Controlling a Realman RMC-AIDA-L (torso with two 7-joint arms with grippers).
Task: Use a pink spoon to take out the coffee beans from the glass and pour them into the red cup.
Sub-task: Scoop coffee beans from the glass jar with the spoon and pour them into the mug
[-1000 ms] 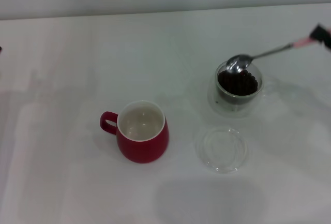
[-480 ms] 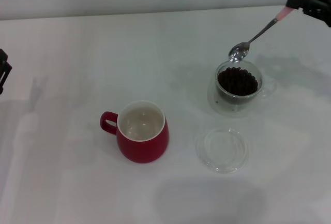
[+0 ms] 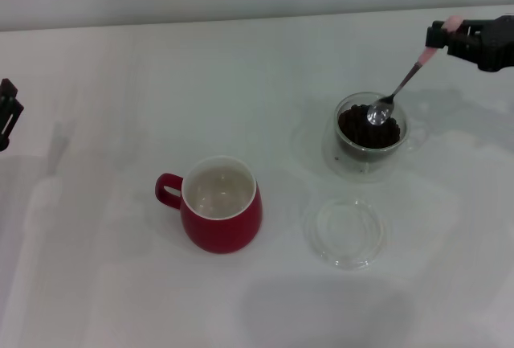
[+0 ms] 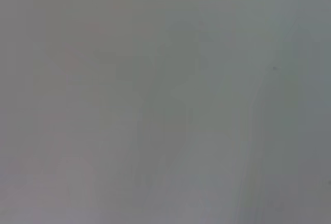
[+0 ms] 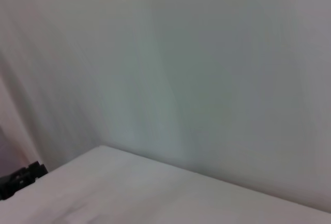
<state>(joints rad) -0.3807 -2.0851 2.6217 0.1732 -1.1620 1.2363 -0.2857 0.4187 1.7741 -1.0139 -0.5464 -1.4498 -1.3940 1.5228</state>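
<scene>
The glass (image 3: 370, 135) stands at the right of the white table, filled with dark coffee beans (image 3: 363, 129). My right gripper (image 3: 444, 34) is shut on the pink handle end of the pink spoon (image 3: 399, 88) above and to the right of the glass. The spoon slants down and its silver bowl sits just over the beans inside the glass's rim. The red cup (image 3: 218, 205) stands left of centre, handle to the left, its off-white inside showing no beans. My left gripper (image 3: 6, 115) is at the table's far left edge, only partly in view.
A flat clear glass dish (image 3: 345, 231) lies on the table in front of the glass, to the right of the red cup. A pale wall runs along the table's far edge. The wrist views show mostly blank pale surfaces.
The spoon came down into the glass, its handle swinging up. Its bowl is now over the beans, held steeper than a second ago.
</scene>
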